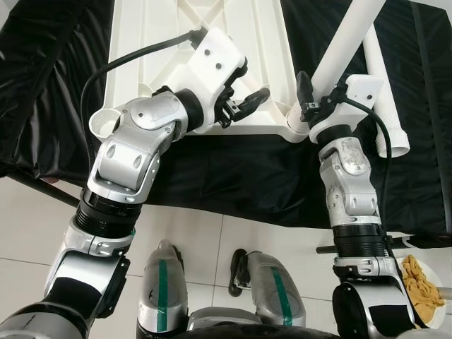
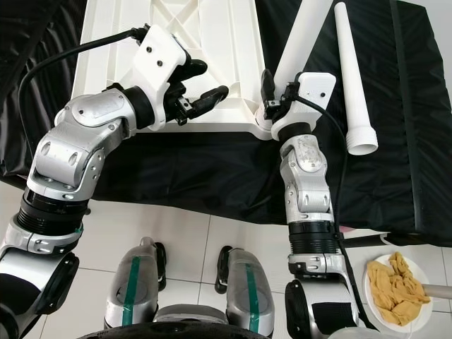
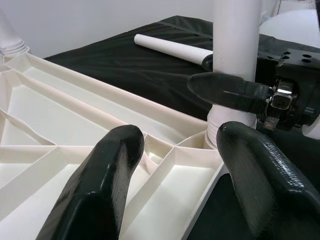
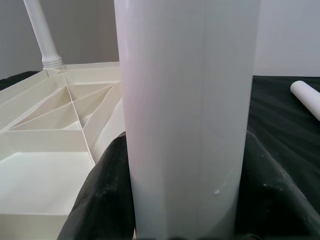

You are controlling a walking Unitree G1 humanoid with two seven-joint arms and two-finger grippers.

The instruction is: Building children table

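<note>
The white table top lies upside down on a black cloth, ribs facing up. A white leg stands tilted in its near right corner socket, and my right gripper is shut on that leg just above the socket. My left gripper hovers open over the ribbed near edge, left of the held leg, with nothing between its fingers. A second leg stands in another corner. A loose leg lies on the cloth to the right.
A round white socket juts out at the top's near left corner. A round white container with a crumpled yellowish rag sits on the tiled floor by my right foot. The cloth's front edge runs close before my feet.
</note>
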